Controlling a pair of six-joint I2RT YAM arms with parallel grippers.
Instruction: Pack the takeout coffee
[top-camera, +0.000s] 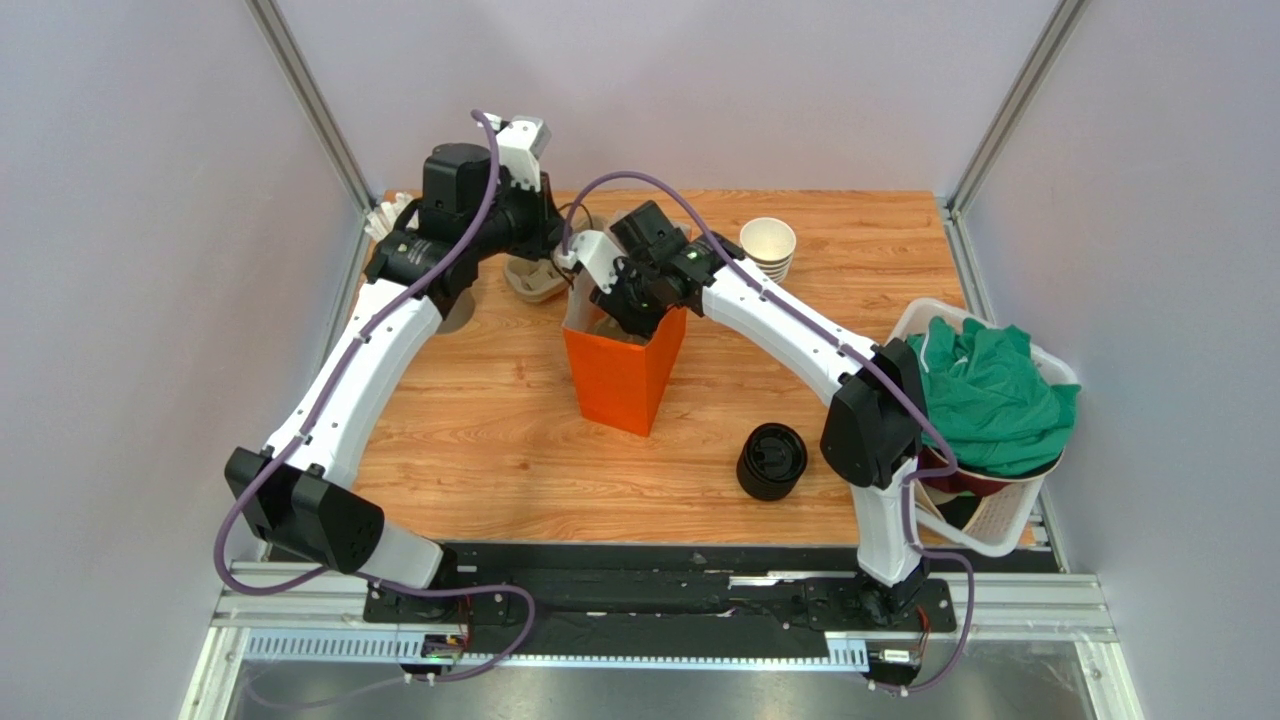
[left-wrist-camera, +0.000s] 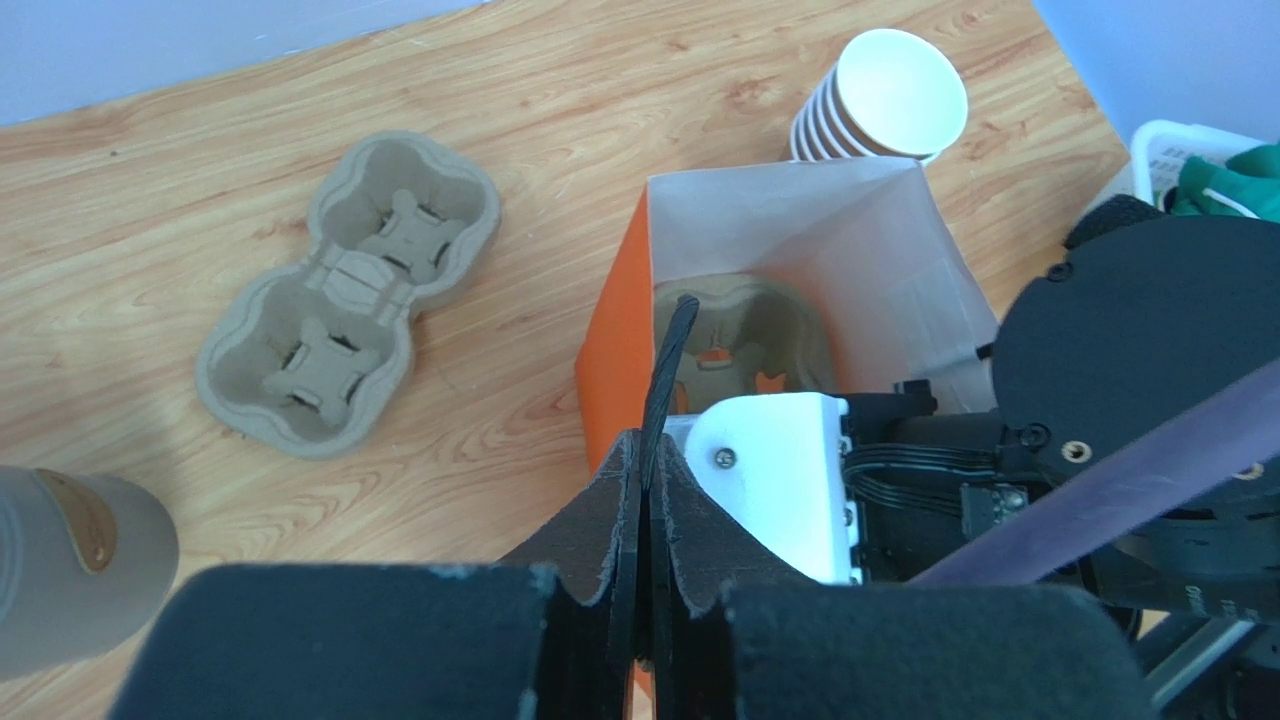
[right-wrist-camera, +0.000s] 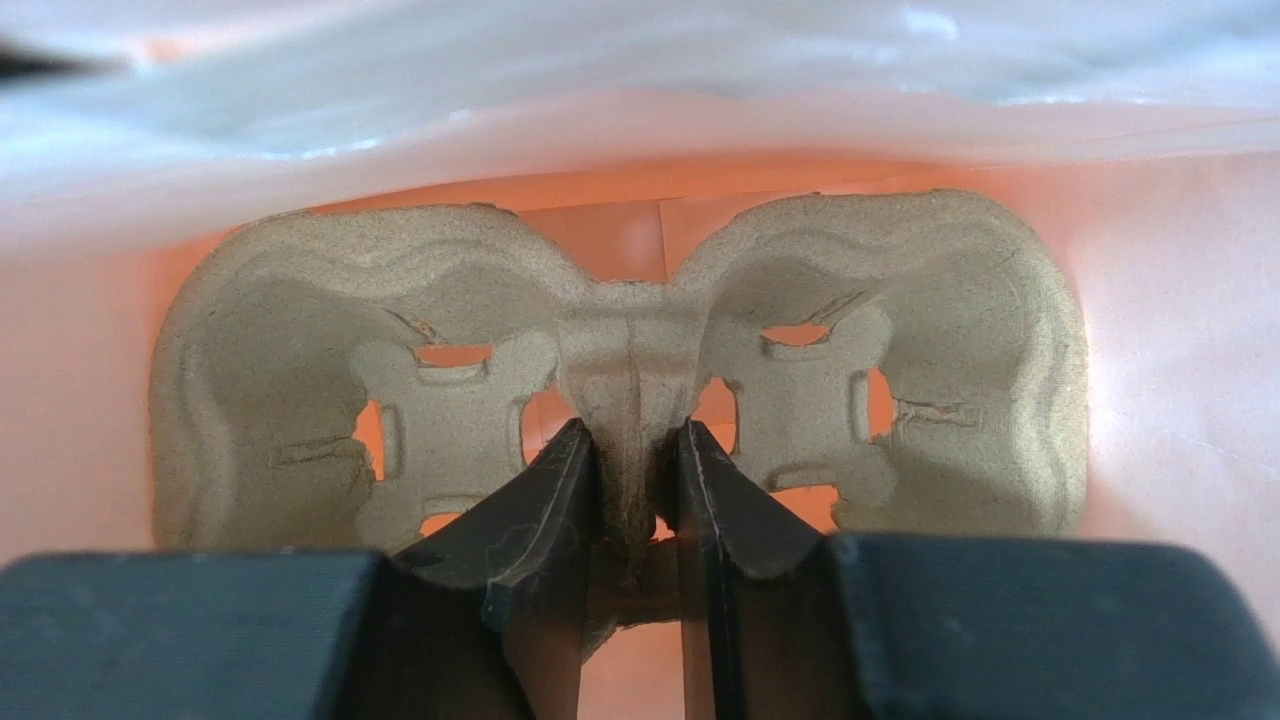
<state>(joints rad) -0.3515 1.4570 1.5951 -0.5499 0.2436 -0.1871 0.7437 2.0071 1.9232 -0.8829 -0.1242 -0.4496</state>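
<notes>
No takeout coffee shows in any view. An orange paper bag (top-camera: 619, 383), white inside (left-wrist-camera: 842, 240), stands open at the table's middle. My left gripper (left-wrist-camera: 649, 450) is at the bag's near-left rim (top-camera: 576, 258), shut on a thin black strip (left-wrist-camera: 670, 368) that rises along that rim. My right gripper (top-camera: 625, 308) reaches down into the bag. There it is shut (right-wrist-camera: 631, 450) on the middle ridge of a pulp two-cup carrier (right-wrist-camera: 902, 375), which hangs above the bag's floor (left-wrist-camera: 751, 338).
A second pulp carrier (left-wrist-camera: 353, 308) lies on the table left of the bag. A stack of lidless white cups (top-camera: 768, 245) stands behind it, a pile of black lids (top-camera: 771, 461) in front. A white basket (top-camera: 1007, 525) with green cloth sits at the right edge. A frosted grey cylinder (left-wrist-camera: 60, 570) stands far left.
</notes>
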